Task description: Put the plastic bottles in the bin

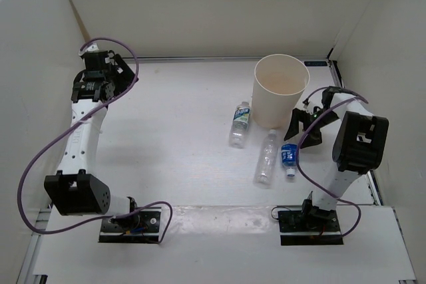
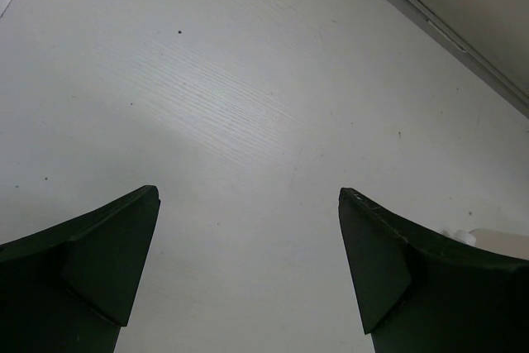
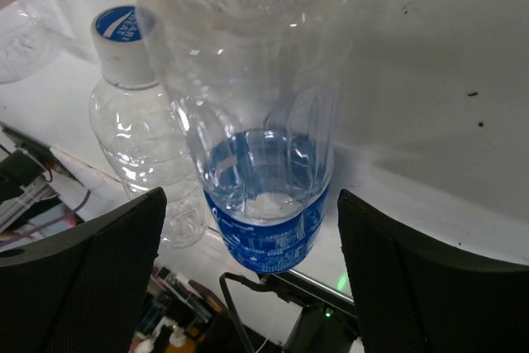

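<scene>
worktop (image 1: 180,157): white, walls on 3 sides; carries all the items below.
bin (image 1: 279,108): cream, upright, far right of centre; rim wider than base.
left pincer (image 1: 105,71): far-left corner, well apart from bin & every bottle. Fingers spread wide, nothing btwn them. Wrist view shows mostly bare worktop past the tips.
right pincer (image 1: 305,123): just right of bin's base. Fingers spread wide, gripping nothing.
plain clear bottle (image 1: 266,157): lying flat on near side of bin, cap toward bin. Just left of the blue-label bottle. In right wrist view it sits off to one side, by one finger, not centred in the gap.
white-green label bottle (image 1: 240,123): lying flat, just left of bin's base, cap toward far side. Left of right pincer, on the other side of the bin's base.
blue-label bottle (image 1: 289,157): shortest of the 3, lying flat, white cap pointing near. Just on near side of right pincer. In right wrist view it lies centred btwn the two fingers w/ clear space on either side; no contact seen.
</scene>
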Action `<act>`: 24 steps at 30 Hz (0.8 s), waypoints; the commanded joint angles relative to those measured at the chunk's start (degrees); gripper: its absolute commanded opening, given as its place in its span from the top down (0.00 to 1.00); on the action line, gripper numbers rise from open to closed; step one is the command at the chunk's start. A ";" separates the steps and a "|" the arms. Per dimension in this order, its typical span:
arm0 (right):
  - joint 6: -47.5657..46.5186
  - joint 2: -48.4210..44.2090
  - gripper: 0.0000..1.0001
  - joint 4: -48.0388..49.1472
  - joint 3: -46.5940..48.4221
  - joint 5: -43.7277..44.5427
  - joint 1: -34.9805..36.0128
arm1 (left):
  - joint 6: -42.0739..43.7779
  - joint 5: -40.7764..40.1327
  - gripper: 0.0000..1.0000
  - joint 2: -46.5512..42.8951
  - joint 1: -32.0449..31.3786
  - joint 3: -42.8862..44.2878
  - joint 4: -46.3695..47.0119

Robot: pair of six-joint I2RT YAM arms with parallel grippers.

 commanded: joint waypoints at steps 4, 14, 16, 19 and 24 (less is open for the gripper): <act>0.55 5.23 0.18 -3.34 3.02 -1.76 -1.21 | -0.48 -2.62 0.00 -3.91 0.31 0.74 -4.51; 0.81 11.39 0.35 -4.31 6.19 -0.26 -2.79 | -0.39 -5.43 0.00 -6.20 0.31 0.31 -7.34; 1.25 10.69 0.48 -4.14 5.93 -0.26 -3.06 | -1.09 -5.52 0.00 -6.46 0.40 -0.14 -7.25; 1.43 8.50 0.60 -3.87 4.17 -0.52 -3.50 | -1.97 -4.99 0.00 -6.03 0.40 -0.93 -6.02; 1.43 -1.25 0.74 -4.05 0.04 0.88 -5.60 | -3.99 -2.27 0.00 -3.13 0.22 -1.63 -1.89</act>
